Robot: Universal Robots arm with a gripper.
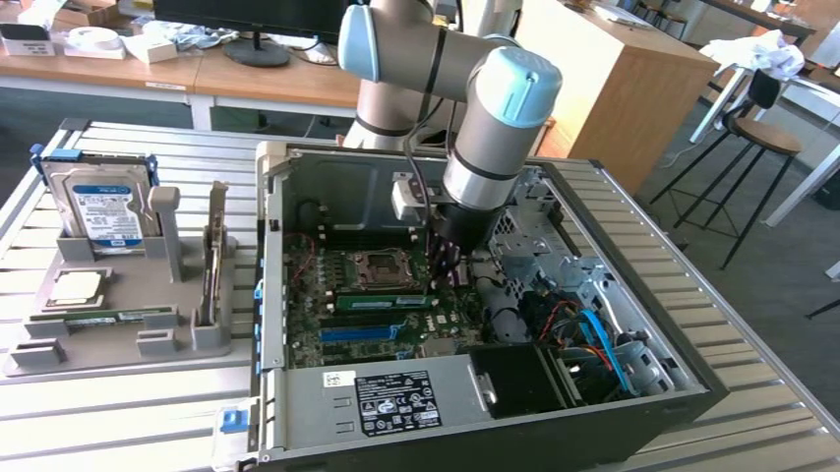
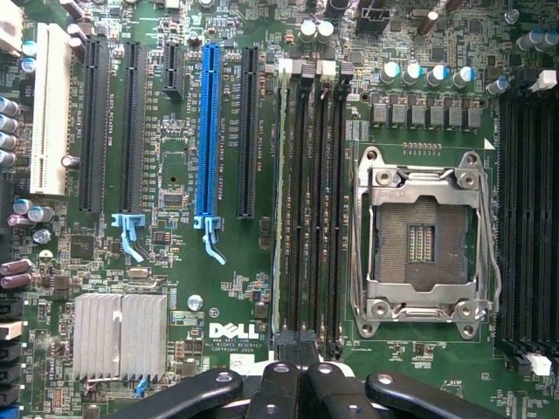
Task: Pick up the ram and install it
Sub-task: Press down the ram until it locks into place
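1. The arm (image 1: 506,118) reaches down into the open computer case (image 1: 630,324), which lies on its side on the slatted metal worktop (image 1: 118,423).
2. The gripper (image 2: 301,384) hangs just above the motherboard (image 2: 175,262), over the bank of memory slots (image 2: 319,192) beside the empty processor socket (image 2: 424,231). Its black fingers (image 2: 275,388) are pressed together, with nothing between them.
3. A ram (image 1: 384,301) sits inside the case: in the exterior view it is a green stick lying in a slot just below the socket. In the wrist view it stands edge-on as a thin green strip in the slot of the bank farthest from the socket.
4. The second ram (image 1: 212,258) stands upright on its long edge in the grey holder tray (image 1: 112,349), on the exterior view's left of the case and well apart from the gripper.
5. The same tray carries a hard drive (image 1: 105,211) with a blue-white label, standing upright at its far end, and a square silver processor chip (image 1: 77,288) lying flat nearer the front.
6. A long blue expansion slot (image 2: 208,131) and a finned silver heatsink (image 2: 120,334) lie on the board beside the memory bank.
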